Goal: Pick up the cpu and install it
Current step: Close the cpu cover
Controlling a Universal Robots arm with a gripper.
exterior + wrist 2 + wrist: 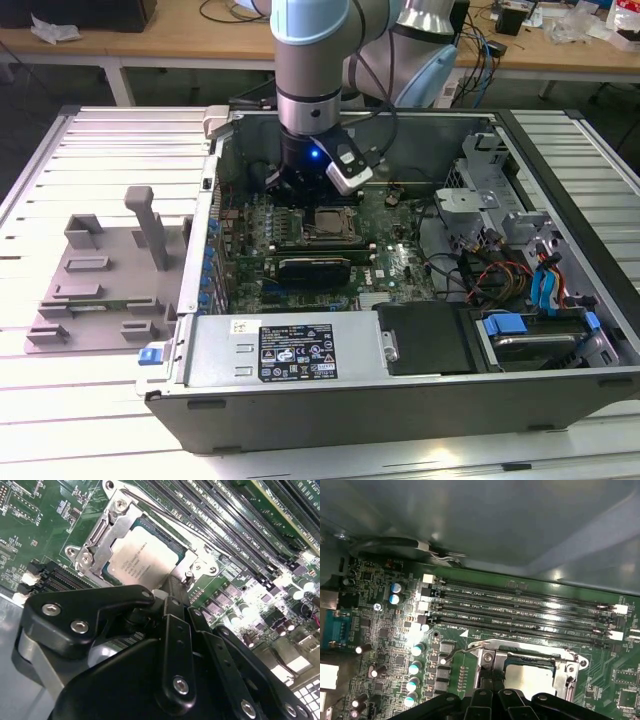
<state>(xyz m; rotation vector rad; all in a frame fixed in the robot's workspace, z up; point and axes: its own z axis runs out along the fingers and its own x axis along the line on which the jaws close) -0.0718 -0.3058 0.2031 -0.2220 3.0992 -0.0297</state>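
Note:
The cpu [142, 560] is a flat square chip with a shiny silver top. It lies flat inside the metal-framed socket [102, 532] on the green motherboard, and it also shows as the cpu [530, 677] in the first wrist view. My gripper [172, 587] hangs just over one edge of the socket, its black linkage covering part of that side. In the exterior view the arm reaches down into the open computer case, with the gripper [295, 195] beside the socket [325, 225].
Several long memory slots [520, 612] run beside the socket, and a thin wire lever [462, 650] sticks out from it. The case walls [215, 200] ring the board. A grey tray of blocks [100, 280] sits at the exterior view's left, and a drive cage with cables [530, 290] at its right.

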